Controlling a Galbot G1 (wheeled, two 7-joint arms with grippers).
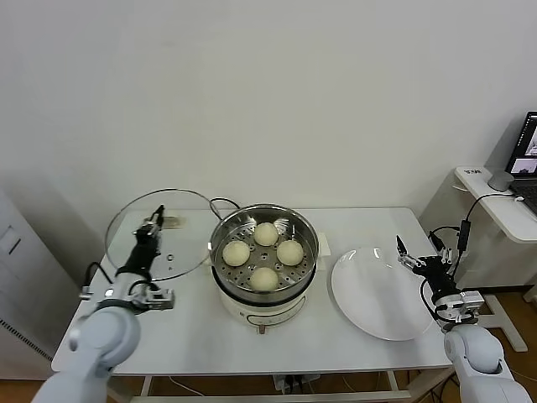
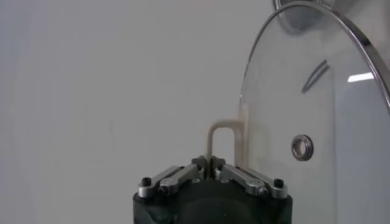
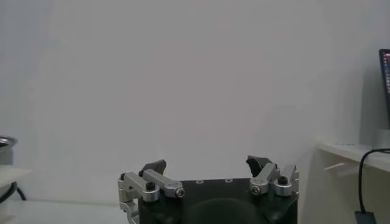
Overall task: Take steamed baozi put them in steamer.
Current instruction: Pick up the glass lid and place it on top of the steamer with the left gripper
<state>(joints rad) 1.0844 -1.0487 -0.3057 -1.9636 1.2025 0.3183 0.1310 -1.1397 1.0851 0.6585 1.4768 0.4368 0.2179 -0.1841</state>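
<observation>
Holding four baozi [image 1: 265, 234], steamer [image 1: 305, 225], left claw [image 1: 156, 220] pinching lid handle [image 2: 222, 139], right claw [image 1: 417, 256] spread.

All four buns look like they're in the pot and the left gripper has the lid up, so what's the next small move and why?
Probably swing the left gripper, shut on the glass lid by its handle, toward the steamer. All four baozi already sit on its tray, the white plate is bare, and the right gripper waits open beside it, so covering seems to be what's left.
</observation>
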